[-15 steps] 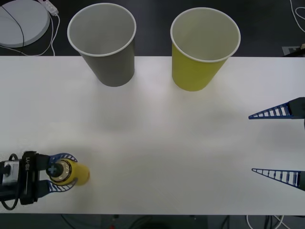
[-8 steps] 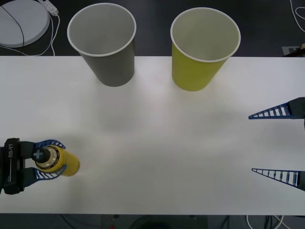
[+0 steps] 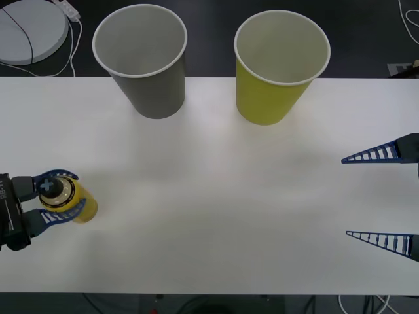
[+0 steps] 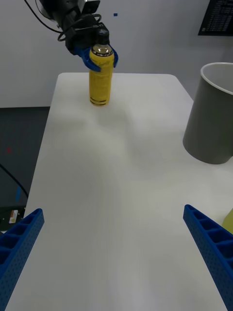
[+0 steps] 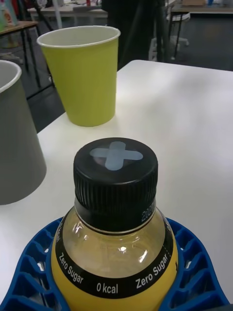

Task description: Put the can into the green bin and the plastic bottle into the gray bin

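My left gripper (image 3: 57,199) pinches the bottle (image 3: 72,203); my right gripper (image 3: 383,196) waits spread. Gray bin (image 3: 141,62) and green bin (image 3: 280,65) look empty: no deposit yet.

Left gripper (image 3: 57,196) at worktop (image 3: 216,196) left edge, fingers clamped on plastic bottle (image 3: 69,199). Gray bin (image 3: 143,62), green bin (image 3: 278,69) upright at far edge. Right gripper (image 3: 380,196) spread wide, right edge.

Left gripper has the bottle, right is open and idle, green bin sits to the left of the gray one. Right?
Not quite: in the front view the green bin sits to the right of the gray bin. Left gripper does hold the bottle; right gripper is open and idle.
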You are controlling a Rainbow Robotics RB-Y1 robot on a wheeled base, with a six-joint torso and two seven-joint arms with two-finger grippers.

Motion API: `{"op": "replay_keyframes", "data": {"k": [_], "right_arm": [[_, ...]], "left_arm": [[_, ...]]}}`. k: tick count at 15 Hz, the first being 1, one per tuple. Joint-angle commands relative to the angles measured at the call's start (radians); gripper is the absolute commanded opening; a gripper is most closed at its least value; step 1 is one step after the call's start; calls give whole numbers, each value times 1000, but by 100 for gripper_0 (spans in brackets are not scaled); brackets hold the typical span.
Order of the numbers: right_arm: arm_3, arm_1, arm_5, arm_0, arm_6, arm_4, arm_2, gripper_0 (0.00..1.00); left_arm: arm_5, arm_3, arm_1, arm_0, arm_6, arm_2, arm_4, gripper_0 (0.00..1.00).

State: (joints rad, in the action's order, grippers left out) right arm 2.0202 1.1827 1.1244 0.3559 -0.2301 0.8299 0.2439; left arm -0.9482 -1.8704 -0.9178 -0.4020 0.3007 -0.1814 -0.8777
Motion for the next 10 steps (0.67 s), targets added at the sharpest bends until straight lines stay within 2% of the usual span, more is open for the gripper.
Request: {"op": "replay_keyframes", "data": {"k": [1,6,10], "right_arm": [[0,0,0,0,0,0,0,100],[0,0,0,0,0,0,0,100],[0,0,0,0,0,0,0,100]], "left_arm": [[123,-61,-19,-35,-31,-1,5,0],[256,-122,-47,-55,-172,-15,-4,0],[310,-164,-67,-57,-331,-56,-86,0]]}}
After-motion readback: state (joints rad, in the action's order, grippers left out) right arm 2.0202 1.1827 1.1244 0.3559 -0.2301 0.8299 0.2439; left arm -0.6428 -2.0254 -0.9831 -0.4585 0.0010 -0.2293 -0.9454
